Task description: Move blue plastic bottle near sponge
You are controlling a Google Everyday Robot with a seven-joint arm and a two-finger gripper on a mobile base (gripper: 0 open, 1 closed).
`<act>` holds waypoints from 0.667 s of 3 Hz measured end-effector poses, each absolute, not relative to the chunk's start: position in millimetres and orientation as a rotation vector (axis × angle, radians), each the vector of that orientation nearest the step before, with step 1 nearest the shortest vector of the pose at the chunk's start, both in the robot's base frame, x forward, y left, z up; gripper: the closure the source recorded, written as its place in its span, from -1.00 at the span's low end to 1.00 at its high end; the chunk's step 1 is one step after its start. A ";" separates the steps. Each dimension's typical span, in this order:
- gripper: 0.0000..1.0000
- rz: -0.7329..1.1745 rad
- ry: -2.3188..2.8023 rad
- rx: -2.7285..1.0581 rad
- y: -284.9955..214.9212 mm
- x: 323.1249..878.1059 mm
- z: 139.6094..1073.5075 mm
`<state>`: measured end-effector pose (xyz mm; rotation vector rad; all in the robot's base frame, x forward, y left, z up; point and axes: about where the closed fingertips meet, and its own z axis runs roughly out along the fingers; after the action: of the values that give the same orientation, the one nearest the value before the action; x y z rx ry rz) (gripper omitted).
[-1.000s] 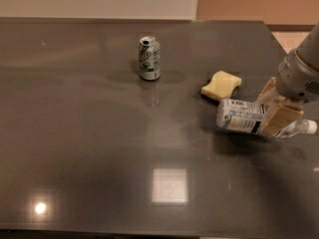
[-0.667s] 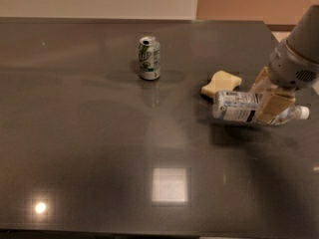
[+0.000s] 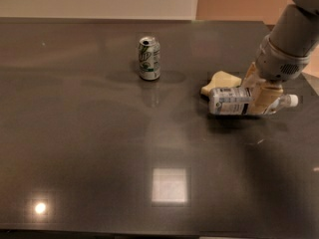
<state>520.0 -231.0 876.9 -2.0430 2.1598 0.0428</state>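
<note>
Clear bluish plastic, the bottle (image 3: 230,101) lies on its side near the right edge of the dark worktop (image 3: 89,148). Its white cap points at that edge and its labelled end points toward the middle. The hand (image 3: 263,94) is opening around the bottle between label and cap, with one tan finger (image 3: 269,96) in front and the other behind. Whether the bottle rests on the surface or hangs just above it cannot be told. The pale yellow sponge (image 3: 222,80) sits just beside the labelled end, on the far-edge side. The grey arm (image 3: 286,44) rises toward the far right corner. A silver-green can (image 3: 149,58) stands upright well apart, nearer the far edge.
</note>
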 end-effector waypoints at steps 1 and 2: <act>0.17 0.041 2.140 -2.084 -232.8 530.2 865.9; -0.28 0.074 2.121 -2.122 -235.6 535.2 857.4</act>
<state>535.2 -235.6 857.4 -2.1220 2.1210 0.0744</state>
